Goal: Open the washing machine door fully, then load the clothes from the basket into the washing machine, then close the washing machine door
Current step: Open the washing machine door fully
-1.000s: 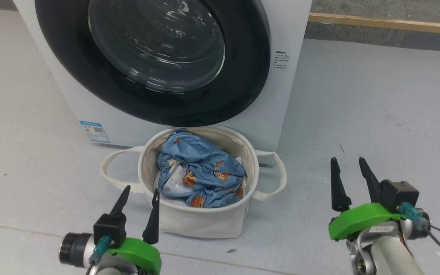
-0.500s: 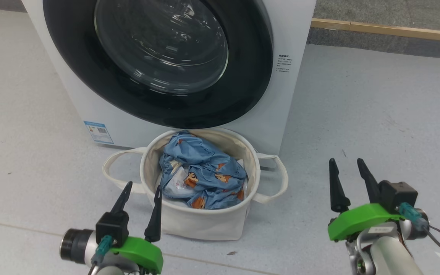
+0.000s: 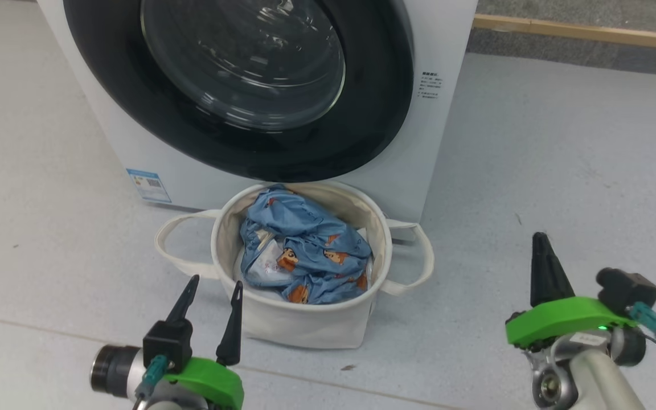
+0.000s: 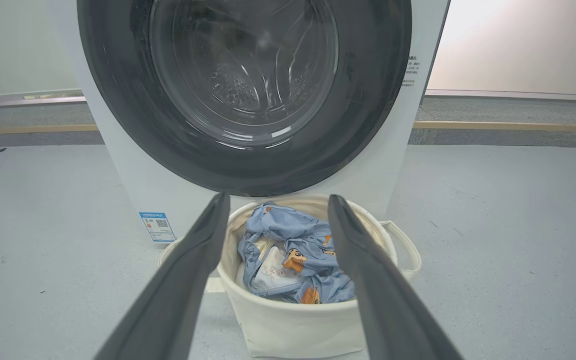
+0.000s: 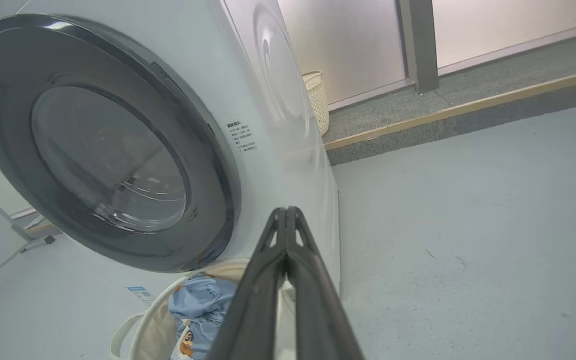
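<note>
— Where do you stand with the laundry?

— At the very start, I judge. The large round washing machine door (image 3: pixel 242 62), a glossy black rim around a bulging clear glass bowl, lies flat against the front of the big white boxy washing machine (image 3: pixel 439 148). It is shut, so none of the three steps is done.

— And the clothes?

— All in the small round cream canvas basket (image 3: pixel 299 324). It sits on the pale grey floor (image 3: pixel 561 171) right under the door, touching or nearly touching the machine's front — I cannot tell which. The soft blue clothes (image 3: pixel 305 256) with orange-brown bears are bunched inside it, with a paler piece tucked among them. I see nothing in the drum (image 4: pixel 238 75), as far as the glass lets me look.

— Your grippers?

— My left gripper (image 3: pixel 216 280) has its two dark fingers (image 3: pixel 231 324) spread wide and holds nothing. It hovers just before the basket's near left side, and in its wrist view the fingers frame the bundle. My right gripper (image 3: pixel 541 242) has its fingers pressed together into one point, pinching nothing. It is well apart from the basket, off to its right.

— What is left, then?

— Everything: swing the door fully open, lift the garments in, close it. The door hangs right over the basket, so I expect that gap will need watching.
</note>
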`<state>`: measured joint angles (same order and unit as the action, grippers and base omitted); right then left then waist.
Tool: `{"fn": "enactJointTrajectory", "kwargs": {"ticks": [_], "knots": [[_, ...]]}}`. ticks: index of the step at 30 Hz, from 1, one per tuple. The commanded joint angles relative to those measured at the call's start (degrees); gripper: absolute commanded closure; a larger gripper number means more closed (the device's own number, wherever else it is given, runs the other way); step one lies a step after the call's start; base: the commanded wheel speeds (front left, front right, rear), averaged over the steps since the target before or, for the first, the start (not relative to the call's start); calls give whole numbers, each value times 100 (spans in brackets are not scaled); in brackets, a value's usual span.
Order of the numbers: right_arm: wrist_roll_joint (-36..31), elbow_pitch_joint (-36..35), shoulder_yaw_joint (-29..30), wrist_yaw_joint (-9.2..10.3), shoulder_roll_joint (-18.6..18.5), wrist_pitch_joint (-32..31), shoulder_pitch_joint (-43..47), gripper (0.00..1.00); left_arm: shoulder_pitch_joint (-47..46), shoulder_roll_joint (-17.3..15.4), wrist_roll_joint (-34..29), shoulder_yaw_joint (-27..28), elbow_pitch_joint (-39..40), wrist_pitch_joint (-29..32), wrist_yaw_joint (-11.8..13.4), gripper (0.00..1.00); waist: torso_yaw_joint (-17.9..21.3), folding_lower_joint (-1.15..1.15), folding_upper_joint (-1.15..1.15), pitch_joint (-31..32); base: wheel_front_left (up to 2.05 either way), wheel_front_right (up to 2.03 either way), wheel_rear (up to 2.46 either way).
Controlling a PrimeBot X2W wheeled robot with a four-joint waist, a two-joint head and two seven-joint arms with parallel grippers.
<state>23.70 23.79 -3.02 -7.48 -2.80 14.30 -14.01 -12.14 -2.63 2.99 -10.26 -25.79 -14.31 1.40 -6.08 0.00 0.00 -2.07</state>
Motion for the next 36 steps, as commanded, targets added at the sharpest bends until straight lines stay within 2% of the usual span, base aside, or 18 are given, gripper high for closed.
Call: {"fn": "enactJointTrajectory", "kwargs": {"ticks": [1, 5, 7, 11, 19, 24, 33, 36], "knots": [[118, -155, -115, -1, -8, 70, -321, 100, -232, -55, 24, 172, 208, -69, -16, 0, -21, 0, 0, -45, 0, 0, 0], [1510, 255, -185, -1, -8, 70, -684, 100, -319, -47, 59, 146, 220, -69, -43, 0, -72, 0, 0, -232, 0, 0, 0], [2432, 564, -248, -1, -8, 70, -973, 100, -376, -44, 56, 120, 231, -69, -63, 0, -101, 0, 0, -341, 0, 0, 0], [3338, 1186, -401, -1, -8, 66, -1737, 100, -529, -38, 74, 90, 273, -69, -72, 0, -197, 0, 0, -675, 0, 0, 0], [3999, 1946, -416, -1, -86, -488, -3395, 100, -967, -28, 207, -16, 429, -69, -106, 0, -508, 0, 0, -1624, 0, 0, 0], [4074, 2067, -497, -1, -437, -806, -4086, 100, -1283, -26, 487, -222, 543, -69, -53, 0, -839, 0, 0, -2141, 0, 0, 0], [4923, 1550, -525, -1, -749, -1580, -4820, 100, -1620, -25, 763, -385, 645, -69, 71, 0, -1224, 0, 0, -2728, 0, 0, 0], [5011, 1415, -587, -1, -845, -1635, -4903, 100, -1641, -25, 821, -432, 661, -69, 94, 0, -1281, 0, 0, -2805, 0, 0, 0]]}}
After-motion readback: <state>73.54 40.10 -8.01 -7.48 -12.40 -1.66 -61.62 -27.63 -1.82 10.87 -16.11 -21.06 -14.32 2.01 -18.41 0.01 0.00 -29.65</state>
